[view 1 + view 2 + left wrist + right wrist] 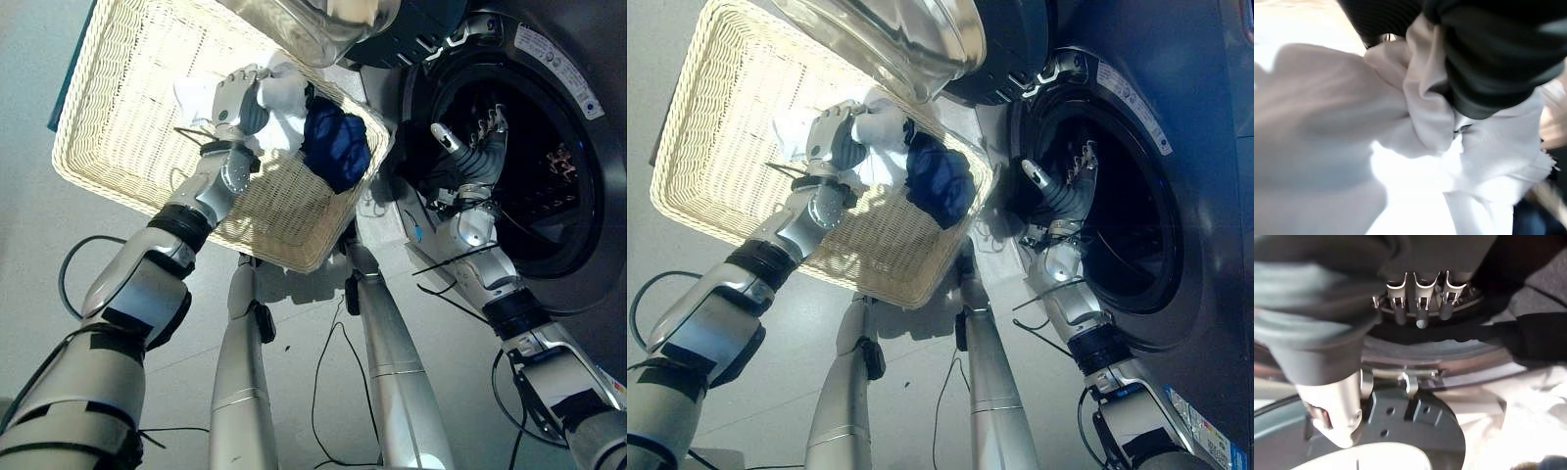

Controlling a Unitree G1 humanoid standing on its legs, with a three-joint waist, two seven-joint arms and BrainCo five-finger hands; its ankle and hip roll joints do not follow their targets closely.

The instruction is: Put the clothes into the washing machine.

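Left hand (238, 101), fingers clamped on the white garment (284, 98), which is bunched, long axis not discernible, in the wicker basket (127, 117). Dark blue garment (336, 145) at the basket's washer-side rim. Right hand (477, 147), fingers apart, at the washing machine's (578, 196) open drum mouth; open door (304, 24) above the basket.

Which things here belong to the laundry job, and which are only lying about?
Job: white cloth in left hand; dark blue garment; cream wicker basket; dark front-loading washing machine; right hand at the drum.
Lying about: nothing I can see.
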